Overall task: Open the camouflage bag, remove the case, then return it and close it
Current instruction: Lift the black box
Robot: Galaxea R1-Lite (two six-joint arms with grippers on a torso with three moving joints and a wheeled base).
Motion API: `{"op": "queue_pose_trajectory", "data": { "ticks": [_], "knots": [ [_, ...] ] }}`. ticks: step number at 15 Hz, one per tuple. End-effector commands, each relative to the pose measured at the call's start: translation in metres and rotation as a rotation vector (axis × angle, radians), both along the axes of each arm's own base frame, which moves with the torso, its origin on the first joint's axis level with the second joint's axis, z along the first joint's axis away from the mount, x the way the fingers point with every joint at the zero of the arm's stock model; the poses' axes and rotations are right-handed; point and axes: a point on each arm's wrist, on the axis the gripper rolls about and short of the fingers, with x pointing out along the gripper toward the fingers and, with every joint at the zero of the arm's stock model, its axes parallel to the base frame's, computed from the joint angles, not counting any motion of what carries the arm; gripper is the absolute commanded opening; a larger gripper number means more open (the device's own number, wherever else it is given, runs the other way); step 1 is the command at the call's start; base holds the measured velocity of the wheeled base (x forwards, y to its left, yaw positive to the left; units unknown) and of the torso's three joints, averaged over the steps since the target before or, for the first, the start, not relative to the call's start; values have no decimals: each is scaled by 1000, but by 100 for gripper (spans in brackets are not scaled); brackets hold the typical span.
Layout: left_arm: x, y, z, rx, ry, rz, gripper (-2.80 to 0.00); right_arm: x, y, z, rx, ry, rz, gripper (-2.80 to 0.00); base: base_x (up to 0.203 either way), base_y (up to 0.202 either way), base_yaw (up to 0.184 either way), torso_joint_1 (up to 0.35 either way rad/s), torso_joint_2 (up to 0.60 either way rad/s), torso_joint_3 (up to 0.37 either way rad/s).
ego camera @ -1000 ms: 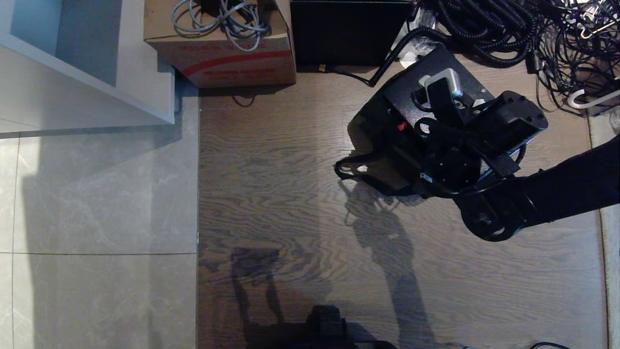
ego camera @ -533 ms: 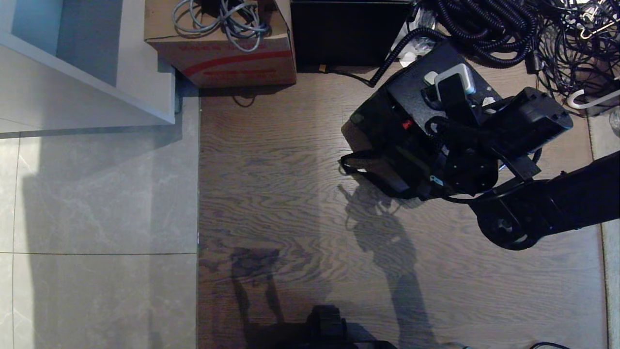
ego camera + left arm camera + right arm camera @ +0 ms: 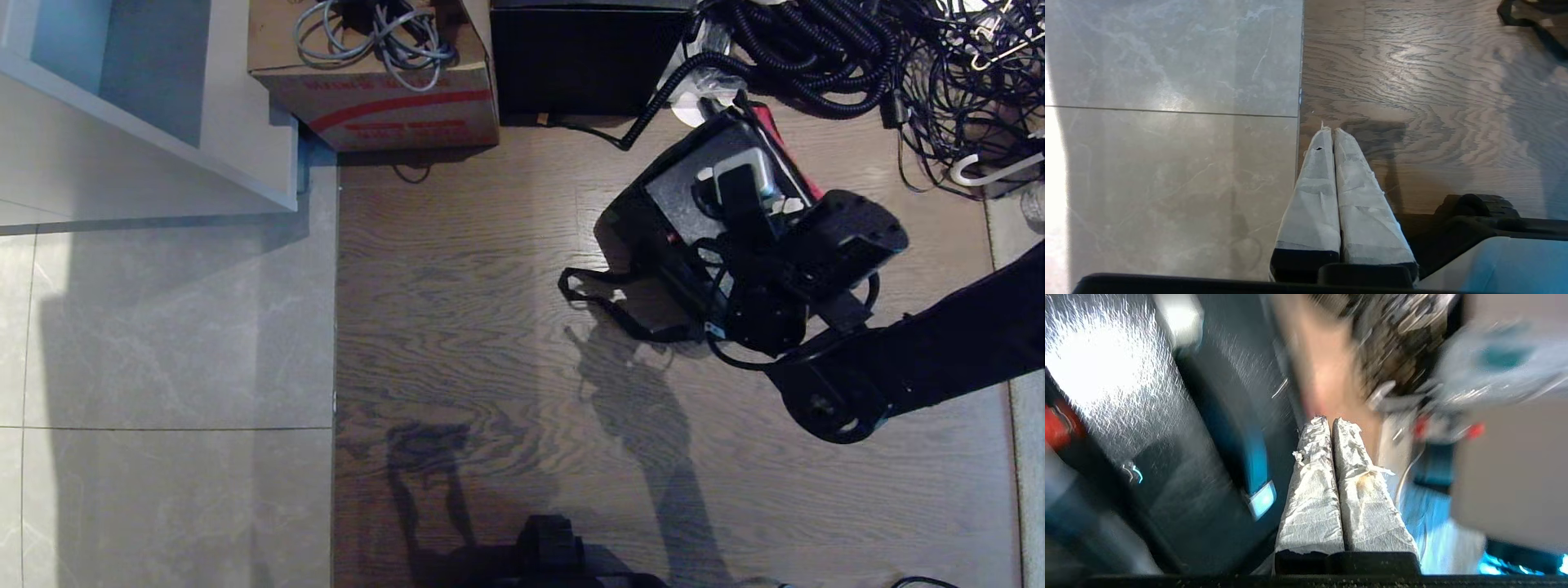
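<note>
Tool status first: my right tool (image 3: 1331, 424) has its two tape-wrapped fingers (image 3: 1312, 490) pressed flat together with nothing pinched between them. In the right wrist view the tips sit just beside the black handle (image 3: 1237, 416) of the case (image 3: 1106, 375), whose speckled grey-black surface fills that side of the view; bare wooden floor and a blurred tangle of cords show past the tips, but motion blur prevents me from telling whether the fingers touch anything. In the head view my right arm (image 3: 939, 351) reaches in from the right edge and its wrist covers the near part of the case (image 3: 686, 184), so the tool itself is hidden there. The case lies tilted on the wooden floor (image 3: 490, 327), silver handle end (image 3: 739, 167) facing up. The camouflage bag (image 3: 645, 253) sits under and around the case, with red lining (image 3: 784, 155) showing along the far side and the black shoulder strap (image 3: 600, 298) looped out onto the floor toward the left. Behind the bag stand a plain black box (image 3: 584, 57) and a red-striped cardboard box (image 3: 392, 106) holding grey cables; a tangle of black cords (image 3: 857, 49) lies at the far right. My left tool (image 3: 1333, 132) is parked low over the seam between grey tile (image 3: 1167, 122) and wood, fingers likewise pressed together and holding nothing.
</note>
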Motion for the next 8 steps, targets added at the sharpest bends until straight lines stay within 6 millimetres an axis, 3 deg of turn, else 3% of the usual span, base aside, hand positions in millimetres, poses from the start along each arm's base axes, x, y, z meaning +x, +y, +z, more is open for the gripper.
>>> {"op": "queue_pose_trajectory", "data": {
  "ticks": [1,6,8],
  "knots": [
    [0,0,0,0,0,0,-280,13,7,-29,-16,55,1,-280,0,0,0,0,0,0],
    [0,0,0,0,0,0,-280,30,12,-64,-33,117,-3,-280,0,0,0,0,0,0],
    [0,0,0,0,0,0,-280,32,7,-65,-47,134,-14,-280,0,0,0,0,0,0]
  ]
}}
